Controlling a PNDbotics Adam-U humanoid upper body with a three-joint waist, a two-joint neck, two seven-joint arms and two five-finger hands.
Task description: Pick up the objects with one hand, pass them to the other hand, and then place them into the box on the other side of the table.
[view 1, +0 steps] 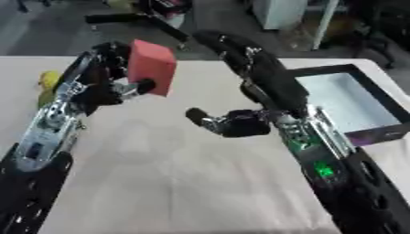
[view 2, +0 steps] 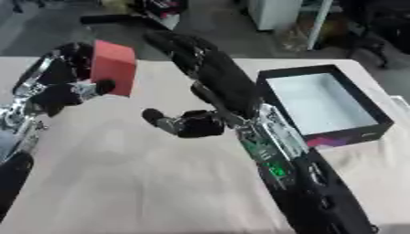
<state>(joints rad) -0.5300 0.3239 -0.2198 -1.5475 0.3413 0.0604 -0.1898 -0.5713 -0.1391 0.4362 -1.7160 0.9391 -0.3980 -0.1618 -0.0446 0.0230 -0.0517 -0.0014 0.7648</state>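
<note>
2 hands meet: your left hand (view 1: pixel 108 89) pinches the red block (view 1: pixel 152 66) aloft so your open, empty right hand (view 1: pixel 228 122) can take it.

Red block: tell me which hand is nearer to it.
Left. The left hand holds the red block in its fingers; the right hand hangs apart, lower right of it.
</note>
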